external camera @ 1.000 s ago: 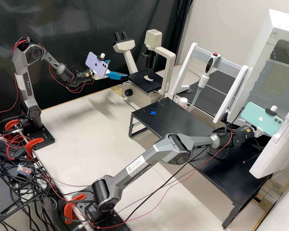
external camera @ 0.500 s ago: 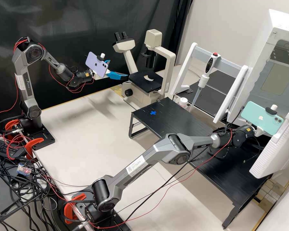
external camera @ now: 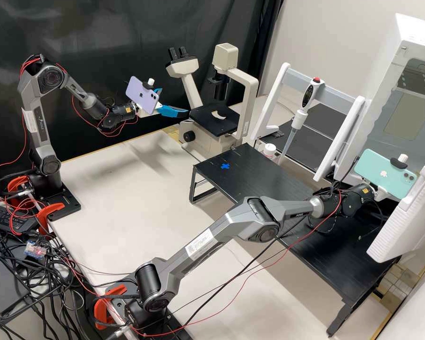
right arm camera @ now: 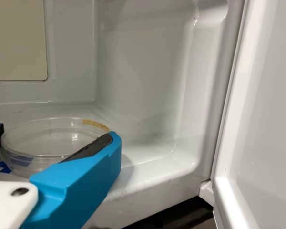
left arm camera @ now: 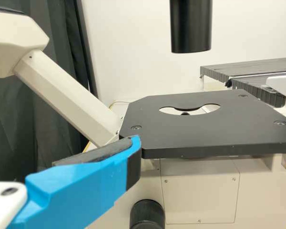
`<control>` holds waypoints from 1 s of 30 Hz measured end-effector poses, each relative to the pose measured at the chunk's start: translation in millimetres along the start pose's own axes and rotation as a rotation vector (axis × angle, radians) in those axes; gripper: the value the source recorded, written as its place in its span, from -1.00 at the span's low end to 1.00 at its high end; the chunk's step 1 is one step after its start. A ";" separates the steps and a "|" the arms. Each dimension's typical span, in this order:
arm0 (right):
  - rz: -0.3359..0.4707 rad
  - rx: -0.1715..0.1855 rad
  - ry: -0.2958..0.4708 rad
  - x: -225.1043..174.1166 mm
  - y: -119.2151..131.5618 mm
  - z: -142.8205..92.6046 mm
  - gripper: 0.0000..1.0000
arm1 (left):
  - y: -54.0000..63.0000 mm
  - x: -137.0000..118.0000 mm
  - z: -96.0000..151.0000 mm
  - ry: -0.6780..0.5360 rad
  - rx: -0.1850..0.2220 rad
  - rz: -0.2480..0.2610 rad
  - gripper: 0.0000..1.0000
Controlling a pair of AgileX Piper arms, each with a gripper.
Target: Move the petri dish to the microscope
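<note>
Well, a white cabinet [external camera: 381,97] stands right, a microscope [external camera: 215,123] at the far middle; my left end effector [external camera: 174,101] is spread just beside it, and my right end effector [external camera: 381,193] pinches the petri dish [right arm camera: 45,138] inside the cabinet.

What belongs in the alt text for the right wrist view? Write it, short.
The blue-and-white right gripper is at a clear, round petri dish just inside a pale, smooth-walled chamber. Blue tape shows by the dish's base, and the chamber's door stands open.
</note>
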State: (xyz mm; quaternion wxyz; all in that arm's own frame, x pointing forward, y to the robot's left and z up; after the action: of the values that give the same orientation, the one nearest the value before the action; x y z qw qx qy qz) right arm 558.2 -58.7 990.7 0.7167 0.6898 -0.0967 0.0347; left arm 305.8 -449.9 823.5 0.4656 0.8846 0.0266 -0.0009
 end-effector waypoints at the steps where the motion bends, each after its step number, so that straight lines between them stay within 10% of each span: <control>1: 0.000 0.000 0.000 0.0 0.0 0.0 -1.00 | 0.0 0.0 0.0 0.000 0.000 0.000 1.00; 30: -0.047 -0.011 0.037 -65.4 30.3 2.2 -1.00 | 0.0 0.0 0.0 0.000 0.000 0.000 1.00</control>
State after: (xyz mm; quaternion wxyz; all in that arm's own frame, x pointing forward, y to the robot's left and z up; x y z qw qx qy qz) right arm 488.5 -54.1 1008.3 0.7229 0.6870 -0.0673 0.0302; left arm 305.8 -449.9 823.5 0.4656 0.8846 0.0266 -0.0009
